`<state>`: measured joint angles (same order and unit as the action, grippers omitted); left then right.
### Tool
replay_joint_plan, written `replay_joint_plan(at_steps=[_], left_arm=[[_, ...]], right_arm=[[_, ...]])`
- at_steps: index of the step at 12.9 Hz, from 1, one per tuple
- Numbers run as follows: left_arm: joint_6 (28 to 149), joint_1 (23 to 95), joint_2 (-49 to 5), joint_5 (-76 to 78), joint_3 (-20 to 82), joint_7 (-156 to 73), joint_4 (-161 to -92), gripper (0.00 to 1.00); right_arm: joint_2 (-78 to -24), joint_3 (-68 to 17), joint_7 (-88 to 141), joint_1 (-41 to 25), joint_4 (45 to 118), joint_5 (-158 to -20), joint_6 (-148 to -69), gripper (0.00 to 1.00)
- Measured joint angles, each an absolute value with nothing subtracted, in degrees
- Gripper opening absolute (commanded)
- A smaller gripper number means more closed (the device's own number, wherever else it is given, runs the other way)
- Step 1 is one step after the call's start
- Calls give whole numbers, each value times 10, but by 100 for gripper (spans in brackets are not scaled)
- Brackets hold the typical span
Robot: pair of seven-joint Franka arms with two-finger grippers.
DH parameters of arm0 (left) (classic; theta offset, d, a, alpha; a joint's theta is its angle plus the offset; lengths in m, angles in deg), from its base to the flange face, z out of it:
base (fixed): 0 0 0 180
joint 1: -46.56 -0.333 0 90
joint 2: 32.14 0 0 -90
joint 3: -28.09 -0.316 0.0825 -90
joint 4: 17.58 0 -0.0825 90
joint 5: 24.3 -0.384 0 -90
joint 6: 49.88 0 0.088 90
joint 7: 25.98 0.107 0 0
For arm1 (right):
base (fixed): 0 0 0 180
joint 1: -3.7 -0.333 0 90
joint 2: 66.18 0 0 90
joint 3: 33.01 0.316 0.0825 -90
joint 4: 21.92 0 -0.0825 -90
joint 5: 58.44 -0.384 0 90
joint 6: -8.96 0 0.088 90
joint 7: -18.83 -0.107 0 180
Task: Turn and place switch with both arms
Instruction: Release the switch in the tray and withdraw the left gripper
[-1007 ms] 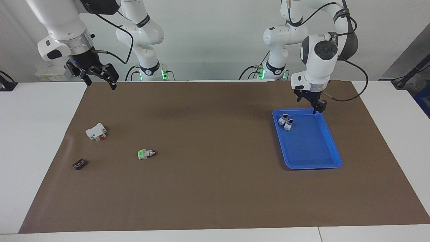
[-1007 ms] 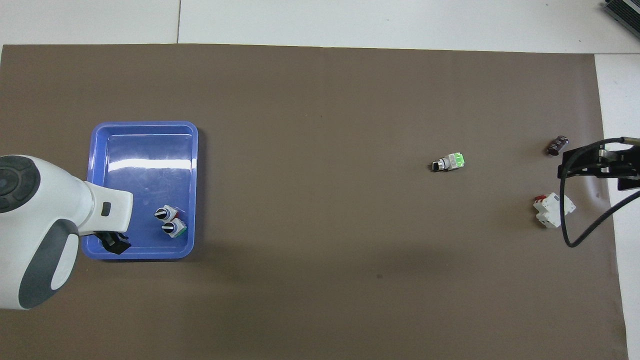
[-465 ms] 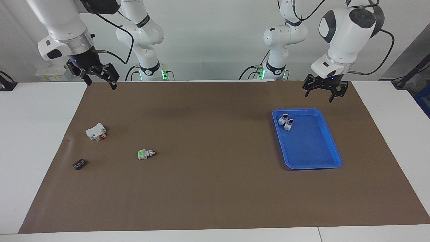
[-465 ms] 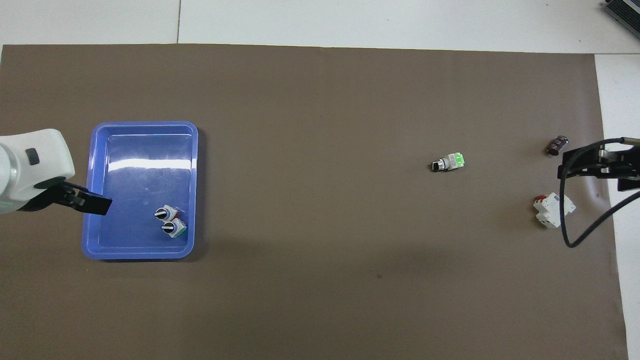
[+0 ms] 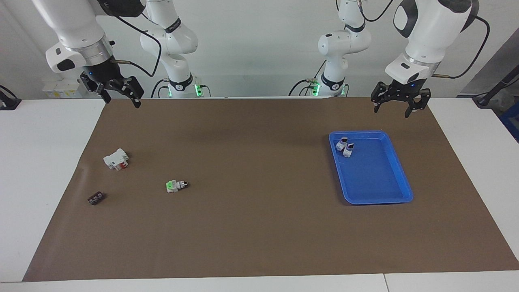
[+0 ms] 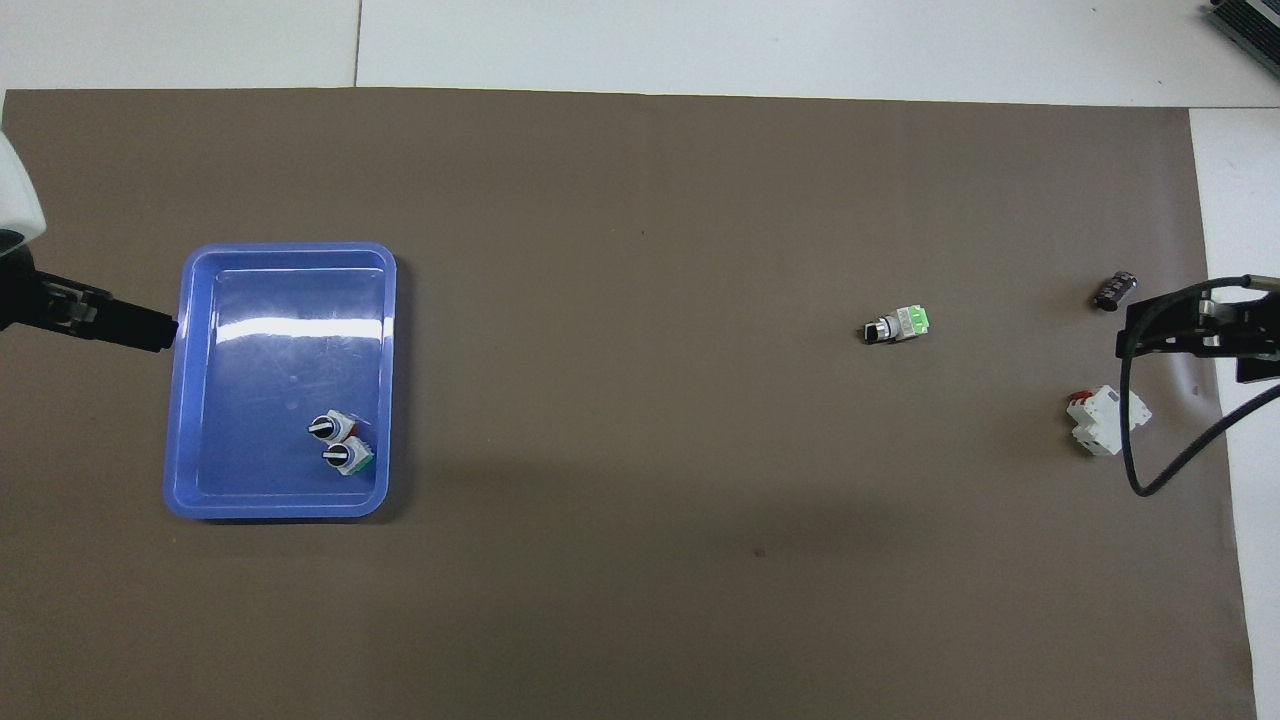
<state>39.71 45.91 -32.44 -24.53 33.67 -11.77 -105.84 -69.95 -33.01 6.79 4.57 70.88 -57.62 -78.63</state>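
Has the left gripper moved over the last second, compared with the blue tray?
Yes. The left gripper, open and empty, has risen from the blue tray's robot-side corner and now hangs high above the tray.

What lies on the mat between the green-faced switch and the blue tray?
Nothing: only bare brown mat lies between the green-faced switch and the blue tray, as the overhead view shows.

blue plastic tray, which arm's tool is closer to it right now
Left. The left tool hangs open in the air high above the blue plastic tray. The right tool waits open over the mat at the right arm's end of the table.
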Motion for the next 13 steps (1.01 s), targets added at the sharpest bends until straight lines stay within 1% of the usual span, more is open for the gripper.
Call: replay_joint_plan(at_steps=[2, 5, 7, 11, 13], left_arm=[[372, 491, -302, -243, 304, -132, -1012, 100], [341, 534, -302, -243, 248, -147, -1000, 100], [324, 539, -313, -243, 233, -147, -1015, 100], [331, 539, -350, -243, 228, -147, -1078, 100], [338, 538, -358, -243, 226, -147, -1092, 100]], right_arm=[[-700, -330, 68, 46, 709, -576, -786, 100], [-700, -330, 68, 46, 709, -576, -786, 100], [-700, -330, 68, 46, 709, -576, -786, 100], [-700, -330, 68, 46, 709, -576, -786, 100], [-700, -330, 68, 46, 709, -576, -786, 100]])
